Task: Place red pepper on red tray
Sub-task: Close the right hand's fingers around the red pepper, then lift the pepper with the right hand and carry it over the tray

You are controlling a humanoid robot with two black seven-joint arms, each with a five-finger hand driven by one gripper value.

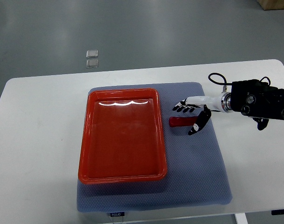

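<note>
The red pepper (180, 122) lies beside the red tray (122, 177), my right fingers (183, 108) spread wide around it, unclosed; a shallow grip could let it roll away.

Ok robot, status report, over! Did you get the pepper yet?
Right hand over the red pepper, fingers spread, no grip yet. Pepper on the blue mat, beside the red tray. Tray empty, path clear.

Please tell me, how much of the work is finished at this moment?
Done: the right hand has reached the long red pepper on the grey mat. In hand: fingers spread around it, no firm grip visible. Left: lifting it onto the empty red plastic tray.
</note>
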